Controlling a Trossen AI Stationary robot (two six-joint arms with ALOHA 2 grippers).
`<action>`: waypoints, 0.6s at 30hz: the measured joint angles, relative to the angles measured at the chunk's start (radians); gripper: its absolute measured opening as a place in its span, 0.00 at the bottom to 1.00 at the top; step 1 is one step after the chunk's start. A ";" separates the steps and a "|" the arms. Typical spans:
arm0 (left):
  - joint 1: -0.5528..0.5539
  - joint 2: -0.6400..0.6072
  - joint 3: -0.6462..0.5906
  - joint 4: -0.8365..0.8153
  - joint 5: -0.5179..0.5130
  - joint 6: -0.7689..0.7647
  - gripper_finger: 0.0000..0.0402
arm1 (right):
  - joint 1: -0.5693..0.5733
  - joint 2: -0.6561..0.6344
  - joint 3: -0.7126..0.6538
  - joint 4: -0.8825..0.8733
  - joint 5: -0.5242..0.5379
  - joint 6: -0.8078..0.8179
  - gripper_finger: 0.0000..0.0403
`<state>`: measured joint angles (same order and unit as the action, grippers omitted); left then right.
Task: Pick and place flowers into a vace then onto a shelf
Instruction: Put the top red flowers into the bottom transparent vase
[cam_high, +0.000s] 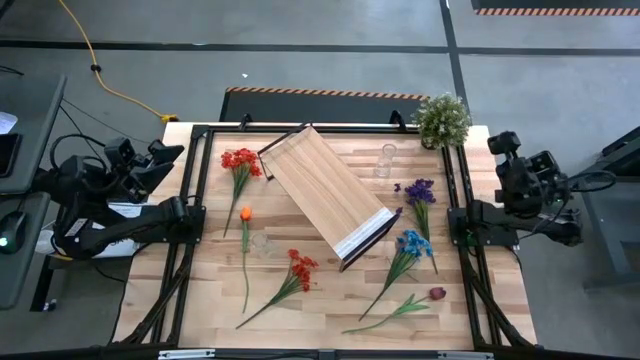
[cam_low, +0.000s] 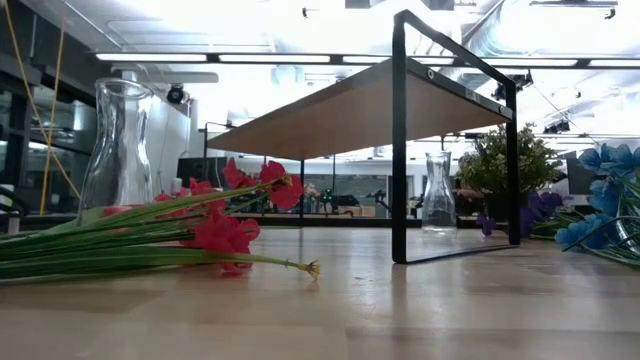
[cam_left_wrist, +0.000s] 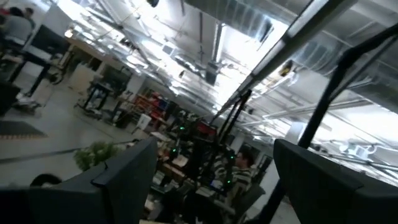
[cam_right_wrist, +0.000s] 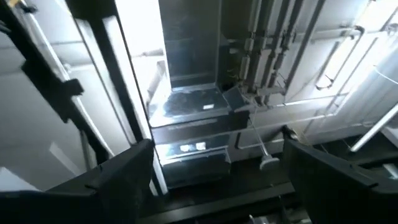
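Red flowers on table, well apart from left end effector

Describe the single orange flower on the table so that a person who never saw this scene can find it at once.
Start from the slanted wooden shelf in the middle of the table. Look toward the left arm's side, just below the red bunch. The orange flower lies there, its long stem pointing to the near edge. It is the only single small orange bloom; its neighbours are red clusters.

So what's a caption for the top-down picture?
Flowers lie around the shelf as both arms wait off the table.
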<state>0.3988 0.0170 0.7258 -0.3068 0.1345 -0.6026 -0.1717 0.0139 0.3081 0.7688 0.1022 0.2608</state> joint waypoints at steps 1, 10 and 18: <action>0.000 0.000 0.000 -0.010 -0.013 0.001 0.88 | 0.000 0.000 0.006 -0.013 0.014 0.000 0.85; 0.000 0.000 0.000 -0.042 -0.041 -0.004 0.88 | 0.000 0.000 0.021 -0.053 0.112 0.000 0.85; 0.000 0.007 0.019 -0.060 -0.014 -0.017 0.88 | 0.000 0.000 0.021 -0.050 0.105 0.000 0.85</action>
<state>0.3988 0.0243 0.7446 -0.3669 0.1207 -0.6194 -0.1719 0.0139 0.3290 0.7184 0.2071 0.2607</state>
